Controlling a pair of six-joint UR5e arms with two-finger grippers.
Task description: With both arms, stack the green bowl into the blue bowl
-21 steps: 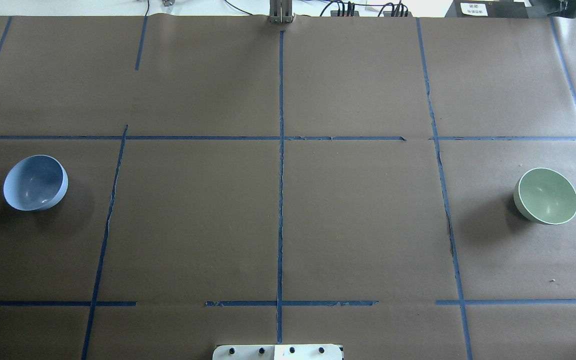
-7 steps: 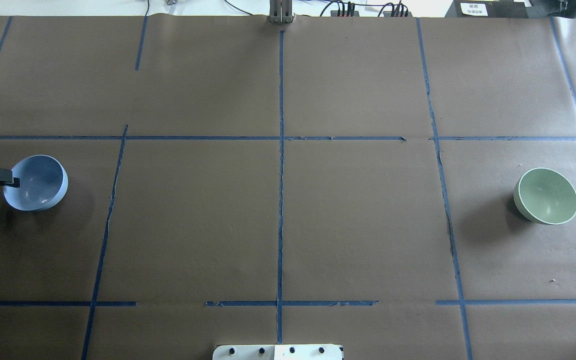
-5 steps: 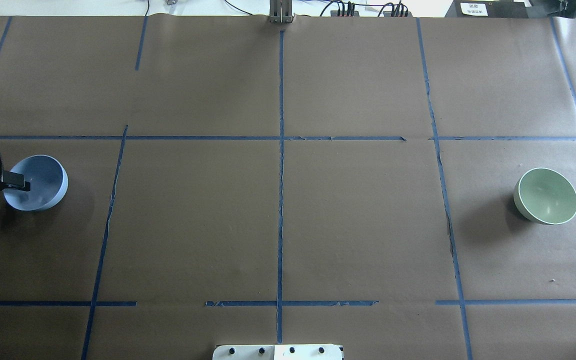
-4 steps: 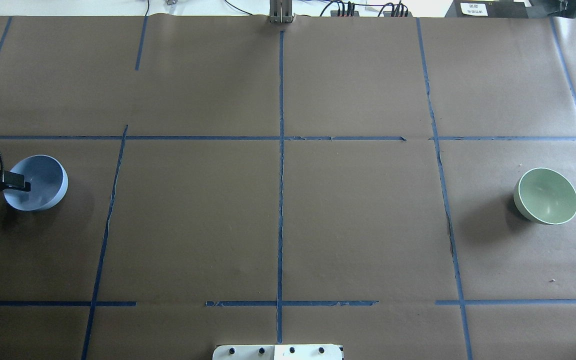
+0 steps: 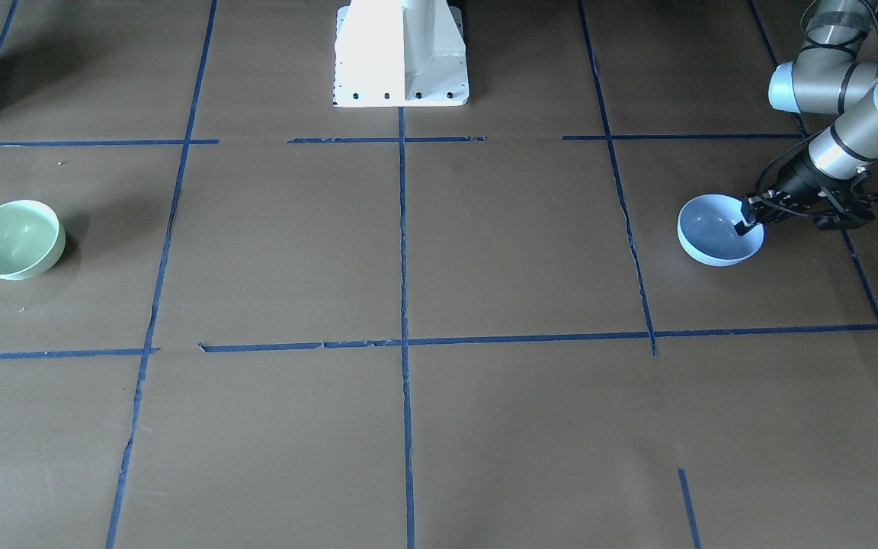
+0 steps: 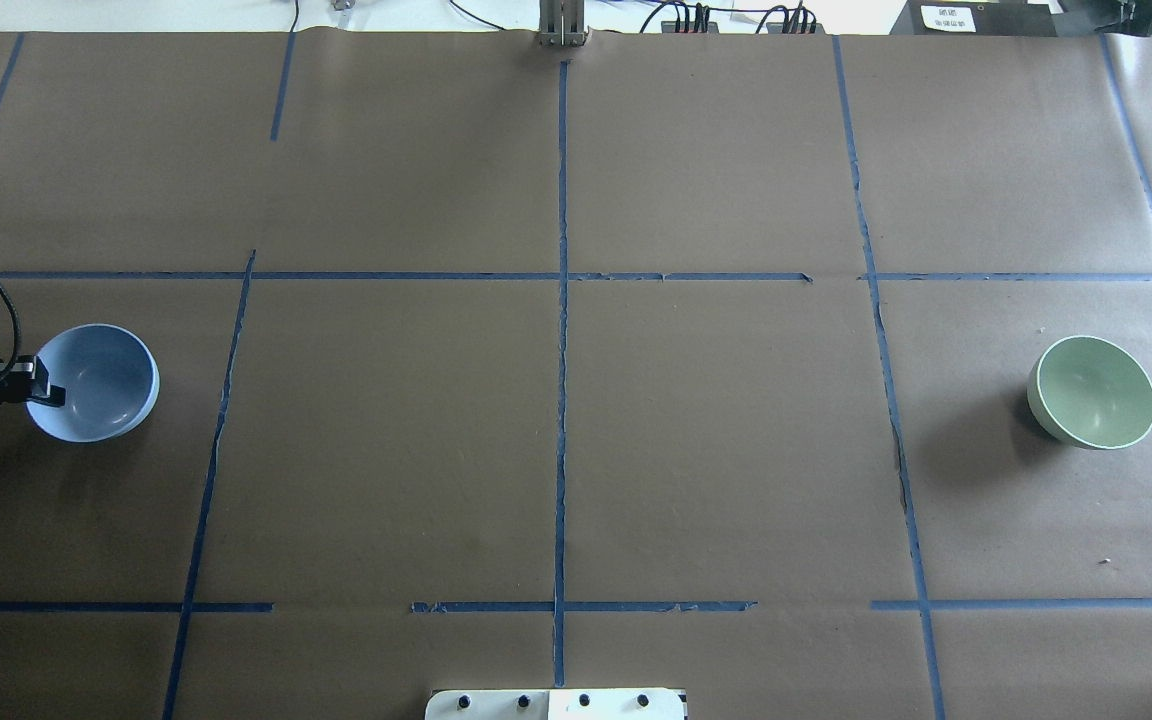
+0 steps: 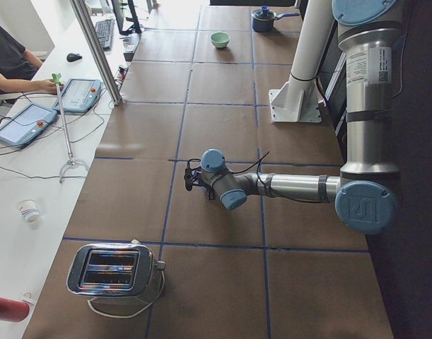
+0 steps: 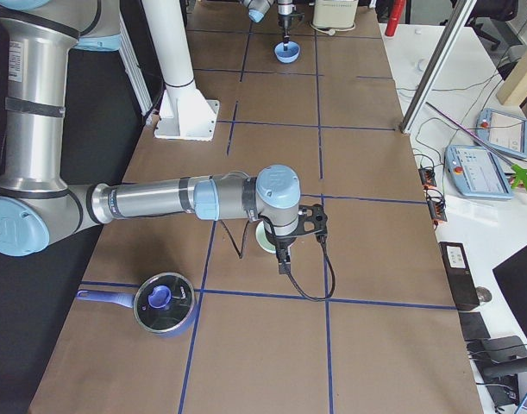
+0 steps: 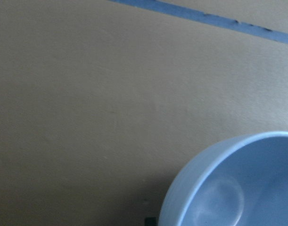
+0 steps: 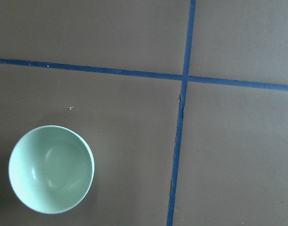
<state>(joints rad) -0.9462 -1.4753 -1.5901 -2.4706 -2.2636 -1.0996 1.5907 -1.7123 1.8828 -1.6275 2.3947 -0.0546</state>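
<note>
A brown surface (image 6: 716, 450) is being crossed by blue tape lines (image 6: 561, 400). A white bench (image 7: 3, 247), a toaster (image 7: 113, 272) and a lidded blue pan (image 8: 164, 304) are being shown by the end views only. The blue bowl (image 5: 713, 229), at the robot's left end, is being gripped at its rim by the closed jaws of the left arm (image 5: 843, 137), with one finger held inside. The green bowl (image 6: 1091, 392) is resting at the opposite end, the right arm (image 8: 151, 200) being held over it. Whether that arm's jaws are open cannot be told.
</note>
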